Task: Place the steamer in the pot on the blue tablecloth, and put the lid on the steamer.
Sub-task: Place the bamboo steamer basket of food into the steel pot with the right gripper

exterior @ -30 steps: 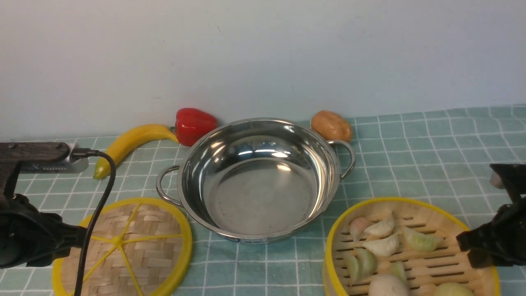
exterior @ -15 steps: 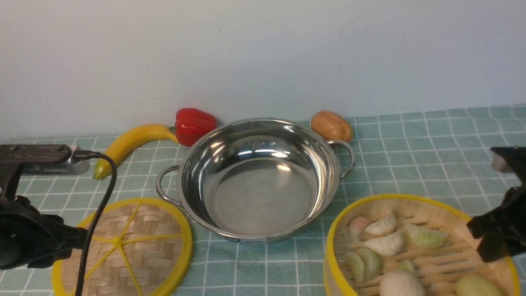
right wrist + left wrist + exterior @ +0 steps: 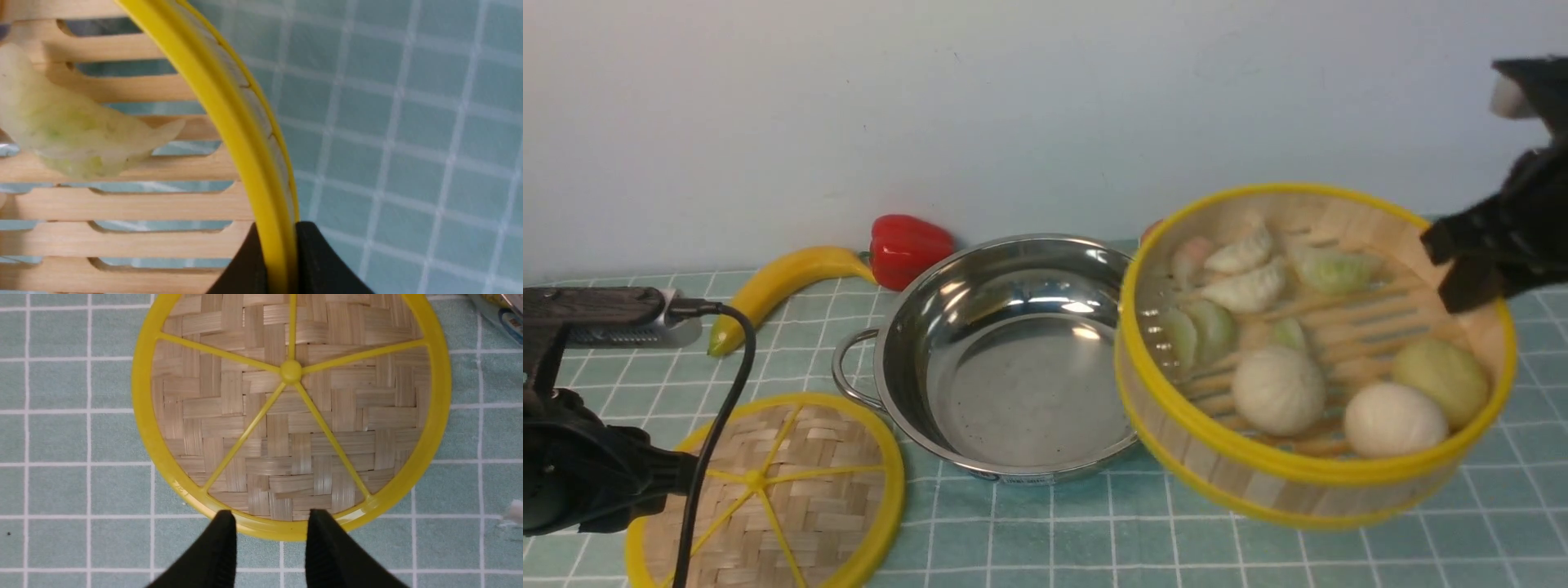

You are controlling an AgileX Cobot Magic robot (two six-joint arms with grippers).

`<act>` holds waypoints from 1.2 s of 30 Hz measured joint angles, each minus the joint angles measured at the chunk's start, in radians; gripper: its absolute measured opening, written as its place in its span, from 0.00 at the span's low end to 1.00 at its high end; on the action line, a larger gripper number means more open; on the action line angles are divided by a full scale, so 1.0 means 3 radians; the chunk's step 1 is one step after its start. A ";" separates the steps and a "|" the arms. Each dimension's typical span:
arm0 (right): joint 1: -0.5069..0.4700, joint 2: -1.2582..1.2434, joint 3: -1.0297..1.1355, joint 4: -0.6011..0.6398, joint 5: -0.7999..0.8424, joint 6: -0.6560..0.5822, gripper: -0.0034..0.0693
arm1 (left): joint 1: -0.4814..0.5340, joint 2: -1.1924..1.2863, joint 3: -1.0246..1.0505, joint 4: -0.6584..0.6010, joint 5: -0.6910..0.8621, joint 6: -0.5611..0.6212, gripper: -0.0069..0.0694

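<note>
The steamer (image 3: 1250, 474), a bamboo basket with yellow rims holding dumplings and buns, hangs tilted in the air, and its left edge overlaps the right rim of the steel pot (image 3: 1013, 367). My right gripper (image 3: 1462, 261) is shut on the steamer's right rim. In the right wrist view the yellow rim (image 3: 229, 114) is pinched between my right gripper's black fingers (image 3: 280, 232). The woven lid (image 3: 776, 490) lies flat on the blue tablecloth (image 3: 1045, 539), left of the pot. My left gripper (image 3: 271, 518) is open and empty over the lid's (image 3: 290, 412) near rim.
A banana (image 3: 784, 282) and a red pepper (image 3: 907, 245) lie behind the pot by the white wall. A dumpling (image 3: 73, 134) rests on the steamer's slats. My left arm's cable (image 3: 719, 392) hangs over the lid.
My right gripper has lifted the steamer off the cloth and carried it up and left towards the pot. The left arm, lid and pot have not moved.
</note>
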 joint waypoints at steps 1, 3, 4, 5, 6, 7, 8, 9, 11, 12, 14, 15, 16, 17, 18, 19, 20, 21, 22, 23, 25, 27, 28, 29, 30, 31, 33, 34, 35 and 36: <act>0.0120 0.0134 -0.0160 0.0000 0.0011 0.0054 0.15 | 0.0000 0.0000 0.0000 0.0000 0.0000 0.0000 0.40; 0.0270 0.0345 -0.0463 0.0000 0.0024 0.0138 0.15 | 0.0000 0.0003 0.0000 0.0000 0.0000 0.0000 0.40; 0.0353 0.0491 -0.0605 0.0000 0.0028 0.0172 0.15 | 0.0000 0.0003 0.0000 0.0000 0.0000 0.0000 0.40; 0.0439 0.0675 -0.0855 0.0000 0.0028 0.0210 0.15 | 0.0000 0.0009 0.0000 0.0000 0.0000 0.0000 0.40; 0.0489 0.0799 -0.0999 0.0000 0.0028 0.0242 0.15 | 0.0000 0.0009 0.0000 0.0000 0.0000 0.0000 0.40; 0.0547 0.0951 -0.1179 0.0000 0.0028 0.0272 0.15 | 0.0000 0.0009 0.0000 0.0000 0.0000 0.0000 0.40; 0.0593 0.1101 -0.1352 0.0000 0.0028 0.0289 0.15 | 0.0000 0.0009 0.0000 0.0000 0.0000 0.0000 0.40; 0.0602 0.1129 -0.1387 0.0000 0.0028 0.0294 0.15 | 0.0000 0.0009 0.0000 0.0000 0.0000 0.0000 0.40; 0.0697 0.1508 -0.1798 0.0000 0.0028 0.0354 0.15 | 0.0000 0.0009 0.0000 0.0000 0.0000 0.0000 0.40; 0.0697 0.1508 -0.1827 0.0000 0.0028 0.0357 0.15 | 0.0000 0.0009 0.0000 0.0000 0.0000 0.0000 0.40; 0.0749 0.1825 -0.2175 0.0000 0.0028 0.0390 0.15 | 0.0000 0.0009 0.0000 0.0000 0.0000 0.0000 0.40; 0.0759 0.1906 -0.2257 0.0000 0.0028 0.0398 0.15 | 0.0000 0.0009 0.0000 0.0000 0.0000 0.0000 0.40; 0.0776 0.1973 -0.2333 -0.0005 0.0028 0.0406 0.15 | 0.0000 0.0009 0.0000 0.0000 0.0000 0.0000 0.40; 0.0789 0.2064 -0.2416 -0.0015 0.0028 0.0419 0.15 | 0.0000 0.0009 0.0000 0.0000 0.0000 0.0000 0.40; 0.0797 0.2145 -0.2489 -0.0019 0.0028 0.0423 0.15 | 0.0000 0.0009 0.0000 0.0000 0.0000 0.0000 0.40; 0.0811 0.2206 -0.2541 -0.0035 0.0028 0.0432 0.15 | 0.0000 0.0009 0.0000 0.0000 0.0000 0.0000 0.40; 0.0819 0.2275 -0.2598 -0.0048 0.0028 0.0435 0.15 | 0.0000 0.0009 0.0000 0.0000 0.0000 0.0000 0.40; 0.0832 0.2351 -0.2648 -0.0062 0.0028 0.0439 0.15 | 0.0000 0.0009 0.0000 0.0000 0.0000 0.0000 0.40; 0.0842 0.2394 -0.2670 -0.0074 0.0028 0.0442 0.15 | 0.0000 0.0009 0.0000 0.0000 0.0000 0.0000 0.40; 0.0845 0.2439 -0.2689 -0.0086 0.0028 0.0445 0.15 | 0.0000 0.0009 0.0000 0.0000 0.0000 0.0000 0.40; 0.0849 0.2496 -0.2693 -0.0114 0.0028 0.0445 0.15 | 0.0000 0.0009 0.0000 0.0000 0.0000 0.0000 0.40; 0.0849 0.2559 -0.2696 -0.0151 0.0031 0.0449 0.15 | 0.0000 0.0009 0.0000 0.0000 0.0000 0.0000 0.40; 0.0849 0.2614 -0.2700 -0.0184 0.0035 0.0452 0.15 | 0.0000 0.0009 0.0000 0.0000 0.0000 0.0000 0.40; 0.0849 0.2648 -0.2700 -0.0196 0.0035 0.0452 0.15 | 0.0000 0.0009 0.0000 0.0000 0.0000 0.0000 0.40; 0.0849 0.2655 -0.2700 -0.0196 0.0038 0.0452 0.15 | 0.0000 0.0009 0.0000 0.0000 0.0000 0.0000 0.40; 0.0849 0.2696 -0.2700 -0.0201 0.0042 0.0452 0.15 | 0.0000 0.0009 0.0000 0.0000 0.0000 0.0000 0.40; 0.0849 0.2740 -0.2700 -0.0197 0.0045 0.0452 0.15 | 0.0000 0.0009 0.0000 0.0000 0.0000 0.0000 0.40; 0.0849 0.2754 -0.2700 -0.0192 0.0045 0.0452 0.15 | 0.0000 0.0009 0.0000 0.0000 0.0000 0.0000 0.40; 0.0849 0.2755 -0.2700 -0.0188 0.0045 0.0452 0.15 | 0.0000 0.0009 0.0000 0.0000 0.0000 0.0000 0.40; 0.0853 0.2780 -0.2700 -0.0164 0.0041 0.0455 0.15 | 0.0000 0.0009 0.0000 0.0000 0.0000 0.0000 0.40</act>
